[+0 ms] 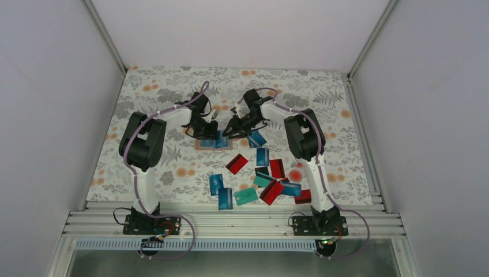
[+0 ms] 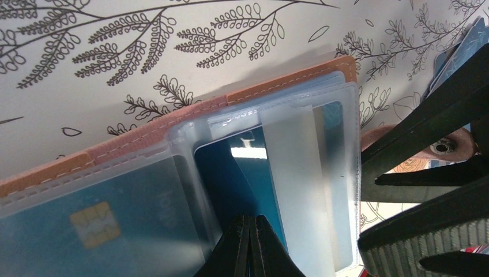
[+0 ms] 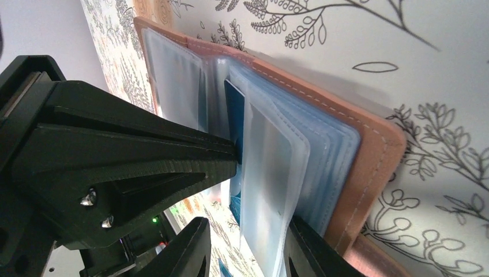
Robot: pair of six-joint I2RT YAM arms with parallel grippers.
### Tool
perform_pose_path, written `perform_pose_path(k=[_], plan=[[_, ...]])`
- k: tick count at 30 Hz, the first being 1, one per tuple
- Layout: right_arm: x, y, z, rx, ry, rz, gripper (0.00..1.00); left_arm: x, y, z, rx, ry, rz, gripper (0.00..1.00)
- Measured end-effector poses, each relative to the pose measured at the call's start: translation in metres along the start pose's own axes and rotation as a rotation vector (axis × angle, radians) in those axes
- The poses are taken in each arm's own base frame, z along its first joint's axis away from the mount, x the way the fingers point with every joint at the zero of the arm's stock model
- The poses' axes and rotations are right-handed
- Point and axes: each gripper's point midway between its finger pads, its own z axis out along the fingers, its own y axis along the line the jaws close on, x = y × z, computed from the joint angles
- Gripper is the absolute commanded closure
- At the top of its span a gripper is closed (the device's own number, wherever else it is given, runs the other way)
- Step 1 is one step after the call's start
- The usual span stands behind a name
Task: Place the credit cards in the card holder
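Card holder (image 1: pixel 202 145) lying open between my grippers.
Wrist views alone reveal clear sleeves (image 3: pixel 271 173): left gripper (image 2: pixel 249 224) clenched, right gripper (image 3: pixel 247 232) parted astride one; overhead shows loose credit cards (image 1: pixel 236 164).

Floral-print tablecloth (image 1: pixel 173 98), aluminium rails (image 1: pixel 230 221), white walls (image 1: pixel 52 86)

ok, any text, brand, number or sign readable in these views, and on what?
No text can be read in any view.
Chip card inside the card holder, left wrist view: a faint pale mark beside the chip, too blurred to read.
Loose credit cards, top view: pale printed marks, too small to read.
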Motion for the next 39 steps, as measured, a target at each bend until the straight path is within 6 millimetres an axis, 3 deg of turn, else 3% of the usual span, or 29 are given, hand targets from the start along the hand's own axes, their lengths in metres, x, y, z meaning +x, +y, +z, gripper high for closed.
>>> perform_pose_path(k=[27, 32, 39], plan=[[0.000, 0.019, 0.004, -0.025, 0.010, -0.049, 0.69, 0.003, -0.010, -0.010, 0.031, 0.005, -0.051, 0.98], [0.001, 0.021, 0.005, -0.027, 0.014, -0.048, 0.69, -0.001, -0.012, -0.022, 0.037, -0.021, -0.064, 0.98], [-0.001, 0.029, 0.006, -0.032, 0.011, -0.060, 0.68, -0.013, -0.014, -0.060, 0.054, -0.108, -0.081, 0.98]])
